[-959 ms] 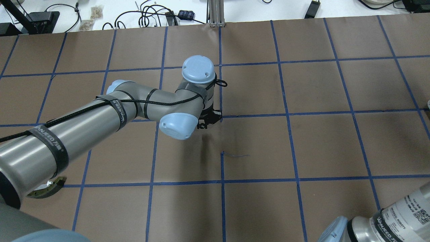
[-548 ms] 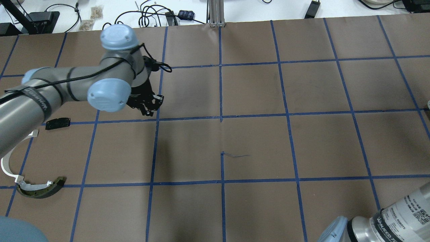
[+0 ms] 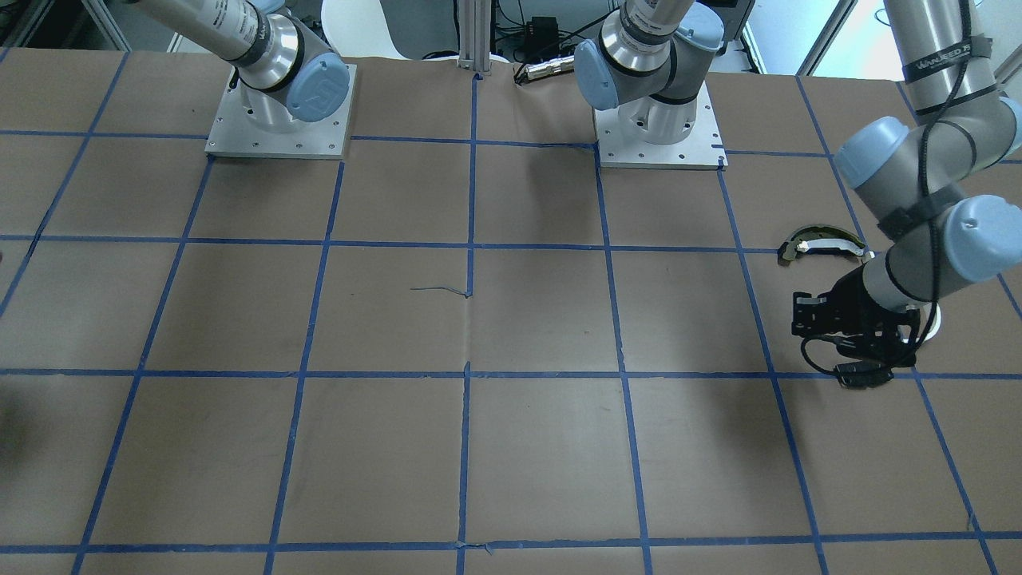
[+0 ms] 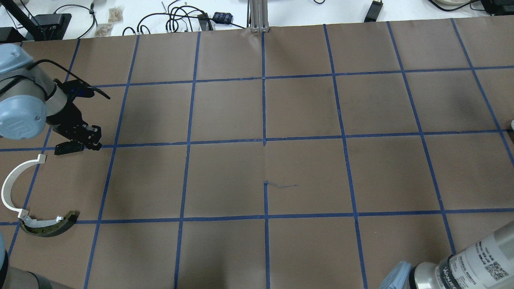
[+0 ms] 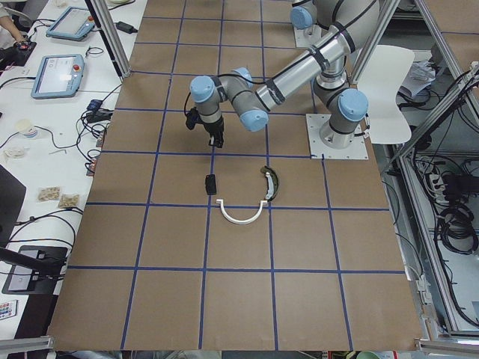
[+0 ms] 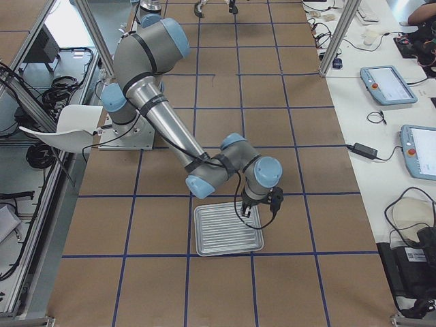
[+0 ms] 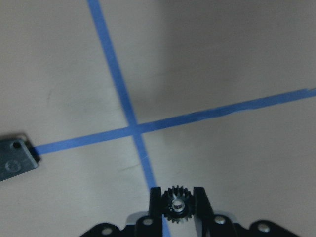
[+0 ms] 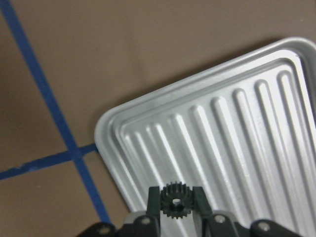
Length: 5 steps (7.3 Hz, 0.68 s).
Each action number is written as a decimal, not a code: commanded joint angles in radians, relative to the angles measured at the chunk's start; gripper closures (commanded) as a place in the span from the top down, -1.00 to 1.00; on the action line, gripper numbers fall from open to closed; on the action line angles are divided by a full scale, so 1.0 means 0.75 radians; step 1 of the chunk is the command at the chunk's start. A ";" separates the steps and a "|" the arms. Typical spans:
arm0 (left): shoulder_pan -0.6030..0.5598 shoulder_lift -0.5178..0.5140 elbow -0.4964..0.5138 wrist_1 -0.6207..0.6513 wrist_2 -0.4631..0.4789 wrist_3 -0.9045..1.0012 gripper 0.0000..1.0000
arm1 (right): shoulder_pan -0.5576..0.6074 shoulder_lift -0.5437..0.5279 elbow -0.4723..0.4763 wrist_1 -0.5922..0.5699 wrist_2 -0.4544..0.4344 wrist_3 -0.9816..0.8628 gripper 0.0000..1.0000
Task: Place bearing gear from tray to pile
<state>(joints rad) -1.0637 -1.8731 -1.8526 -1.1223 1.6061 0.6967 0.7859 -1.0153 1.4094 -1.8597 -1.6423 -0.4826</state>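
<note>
My left gripper [image 7: 177, 194] is shut on a small black bearing gear [image 7: 177, 207] and hangs low over the table [image 4: 86, 138]. It is just right of the flat black plate [image 4: 68, 149] of the pile. The pile's white curved arc strip [image 4: 16, 184] and dark olive-edged piece [image 4: 48, 225] lie nearer the robot. My right gripper [image 8: 173, 194] is shut on a second black gear [image 8: 173, 206] over a corner of the ribbed metal tray [image 8: 237, 133]. The exterior right view also shows the tray [image 6: 228, 228].
The table is brown paper with a blue tape grid [image 4: 265, 138]. Both arm bases [image 3: 655, 128] stand at the robot's edge. Cables and small boxes [image 4: 180, 18] lie beyond the far edge. The left arm's elbow [image 4: 20, 116] is raised clear of the pile.
My left arm has swept left from the table's middle to the left edge, beside the black plate. The white arc and olive piece are uncovered now.
</note>
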 commanded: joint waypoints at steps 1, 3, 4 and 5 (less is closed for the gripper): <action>0.113 -0.053 -0.029 0.123 0.006 0.100 -1.00 | 0.302 -0.122 0.039 0.204 0.099 0.390 -1.00; 0.201 -0.118 -0.033 0.128 -0.008 0.108 -1.00 | 0.658 -0.164 0.119 0.207 0.234 0.817 -1.00; 0.205 -0.127 -0.033 0.128 -0.010 0.106 -0.25 | 0.860 -0.164 0.147 0.205 0.279 1.012 -1.00; 0.207 -0.131 -0.031 0.116 -0.012 0.104 0.81 | 1.051 -0.152 0.176 0.144 0.302 1.234 -1.00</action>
<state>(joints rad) -0.9160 -1.9626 -1.8767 -1.0294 1.5992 0.7756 1.3871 -1.1331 1.5122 -1.7173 -1.4502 0.2363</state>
